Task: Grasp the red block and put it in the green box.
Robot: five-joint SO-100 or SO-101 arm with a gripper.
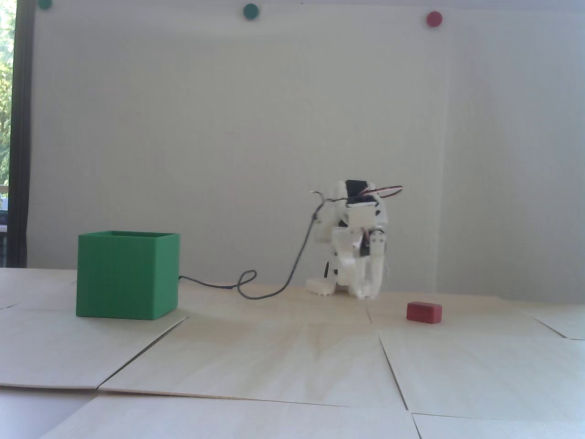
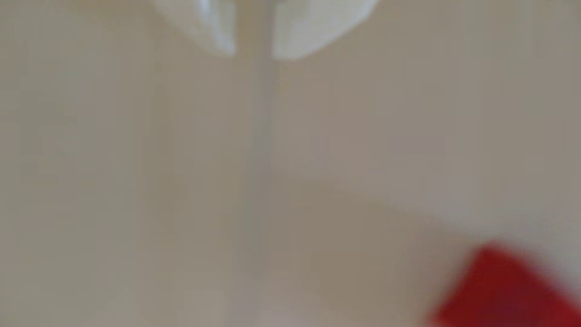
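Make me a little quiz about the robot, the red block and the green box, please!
1. True or false: the red block lies inside the green box.
2. In the fixed view, which stands nearer the gripper: the box or the block?
A. box
B. block
3. Fill the gap: in the wrist view the red block shows in the bottom ____ corner.

Key
1. False: it lies on the table, apart from the box.
2. B.
3. Right.
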